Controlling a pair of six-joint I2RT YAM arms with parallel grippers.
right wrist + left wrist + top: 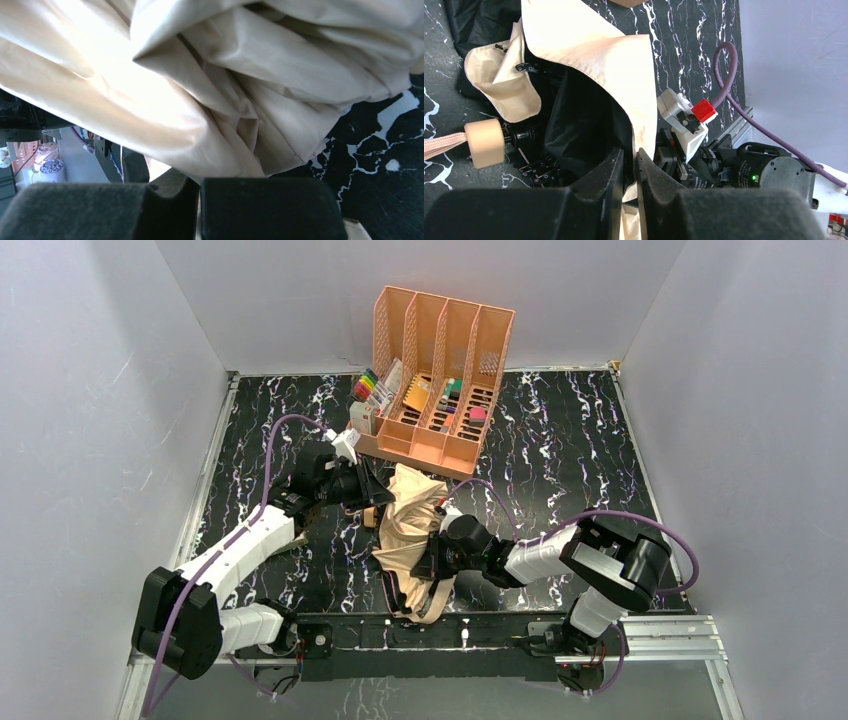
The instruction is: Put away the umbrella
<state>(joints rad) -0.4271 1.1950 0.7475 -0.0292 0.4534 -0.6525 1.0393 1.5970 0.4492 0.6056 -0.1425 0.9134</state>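
Observation:
The umbrella [410,515] lies crumpled in the middle of the black marbled table, tan side up, between the two arms. My left gripper [372,490] is at its left edge; in the left wrist view the gripper [630,157] is shut on a fold of the tan canopy [589,50], with the black underside, thin ribs and the cream handle [485,143] to the left. My right gripper [425,558] is at the umbrella's near right side. In its wrist view the gripper [199,182] is shut, with the tan fabric [225,75] running down between its pads.
A peach file organizer [440,380] holding small items stands at the back centre, with coloured markers [367,388] and a small cream box [362,418] to its left. The right arm's wrist [774,172] sits in front and to the right of the left gripper. White walls enclose the table.

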